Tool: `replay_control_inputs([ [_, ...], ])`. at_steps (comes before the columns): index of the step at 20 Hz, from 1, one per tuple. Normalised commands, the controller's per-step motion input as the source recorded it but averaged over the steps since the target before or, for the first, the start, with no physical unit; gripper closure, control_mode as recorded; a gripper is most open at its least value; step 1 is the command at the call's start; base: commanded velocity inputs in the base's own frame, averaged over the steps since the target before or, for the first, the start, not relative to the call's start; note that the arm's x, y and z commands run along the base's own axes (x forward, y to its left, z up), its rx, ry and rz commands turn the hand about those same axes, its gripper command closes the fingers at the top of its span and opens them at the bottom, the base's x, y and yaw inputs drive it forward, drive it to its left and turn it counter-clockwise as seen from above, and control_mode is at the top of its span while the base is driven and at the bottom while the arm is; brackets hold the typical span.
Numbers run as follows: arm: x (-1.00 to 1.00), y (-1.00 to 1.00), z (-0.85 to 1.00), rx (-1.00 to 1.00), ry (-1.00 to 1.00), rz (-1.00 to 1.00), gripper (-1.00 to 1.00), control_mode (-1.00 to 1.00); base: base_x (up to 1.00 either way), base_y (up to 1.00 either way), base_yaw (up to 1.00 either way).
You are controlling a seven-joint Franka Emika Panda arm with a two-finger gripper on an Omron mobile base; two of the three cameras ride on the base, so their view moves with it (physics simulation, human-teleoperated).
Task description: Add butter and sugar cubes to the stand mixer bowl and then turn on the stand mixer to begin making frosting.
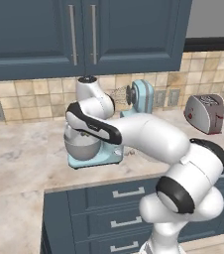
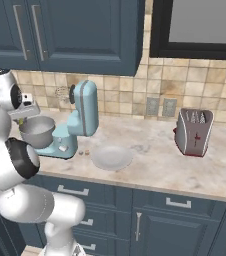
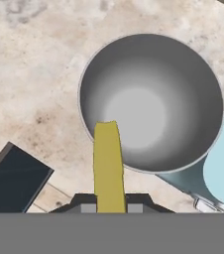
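The butter [image 3: 108, 168], an olive-yellow stick, is clamped between my gripper [image 3: 111, 206] fingers, which are shut on it. Its far end reaches over the near rim of the stand mixer bowl [image 3: 148, 99], whose grey inside is bare. From the right base view my gripper [image 2: 26, 115] hangs just above the bowl [image 2: 36, 131]. The light-blue stand mixer [image 2: 82, 112] has its head tilted up, whisk clear of the bowl. In the left base view my arm covers part of the mixer [image 1: 140, 96] and bowl [image 1: 82, 145]. Tiny sugar cubes [image 2: 84, 152] lie on the counter by the mixer's base.
A round white plate [image 2: 112, 156] lies on the counter right of the mixer. A silver toaster [image 2: 194, 131] stands farther right. Blue wall cabinets [image 2: 75, 30] hang above. A dark flat cabinet front lies below the counter's edge.
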Motion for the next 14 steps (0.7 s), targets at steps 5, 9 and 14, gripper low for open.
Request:
replay_control_inputs([
  [5, 0.11, 0.00, -0.37, 0.00, -0.08, 0.00, 1.00, -1.00, 0.00, 0.00, 0.00],
  [9, 0.21, 0.00, -0.25, 0.00, -0.15, 0.00, 1.00, -1.00, 0.00, 0.00, 0.00],
  [14, 0.29, 0.00, -0.06, 0.00, -0.05, 0.00, 1.00, -1.00, 0.00, 0.00, 0.00],
])
